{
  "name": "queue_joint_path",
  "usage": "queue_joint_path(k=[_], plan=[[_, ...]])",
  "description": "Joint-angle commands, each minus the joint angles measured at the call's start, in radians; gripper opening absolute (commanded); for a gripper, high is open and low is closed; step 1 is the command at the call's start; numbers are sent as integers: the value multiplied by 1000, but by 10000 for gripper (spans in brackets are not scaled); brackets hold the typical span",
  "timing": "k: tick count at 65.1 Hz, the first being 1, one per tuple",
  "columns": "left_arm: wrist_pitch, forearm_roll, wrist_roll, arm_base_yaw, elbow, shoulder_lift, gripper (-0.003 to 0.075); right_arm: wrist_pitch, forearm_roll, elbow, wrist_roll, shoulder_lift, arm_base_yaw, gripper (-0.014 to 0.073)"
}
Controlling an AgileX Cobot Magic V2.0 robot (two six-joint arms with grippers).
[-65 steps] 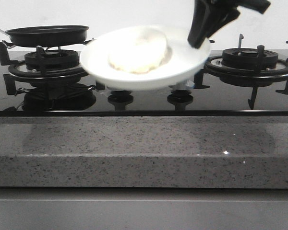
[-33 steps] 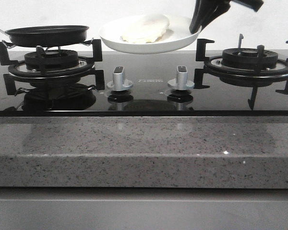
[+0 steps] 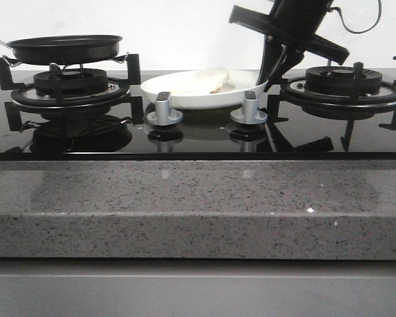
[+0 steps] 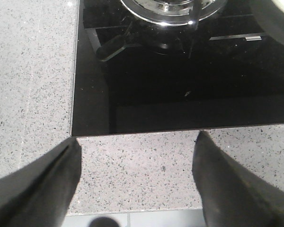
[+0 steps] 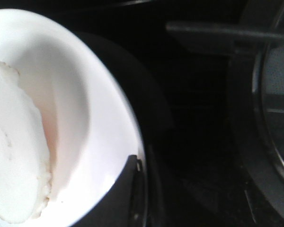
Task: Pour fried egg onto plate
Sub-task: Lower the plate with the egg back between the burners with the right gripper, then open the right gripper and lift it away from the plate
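Gripping plate rim: right hand, clamped; fried egg inside; left hand apart.

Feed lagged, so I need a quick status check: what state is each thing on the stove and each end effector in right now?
Round glossy white plate: low on the black glass hob between the burners, gripped at its rim.
Pale cream fried egg: lying on the plate.
Black frying pan: on the left burner, contents not visible.
Two silver knobs: setting unreadable.
Right end effector: shut on the plate's rim.
Left end effector: open, holding nothing, over the granite counter.
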Motion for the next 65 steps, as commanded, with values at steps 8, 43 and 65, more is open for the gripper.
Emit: queue_joint_path(k=[8,43,65], plan=[[-57,26,-9,-8,-24,-8,492,-17,-11,-39,3,-71,-4,208],[-57,26,-9,-8,-24,-8,492,84,-110,-25,-96,-260,11,236],[-57,26,-9,-8,-24,-8,492,-98,-152,470,-227,-655,21,236]])
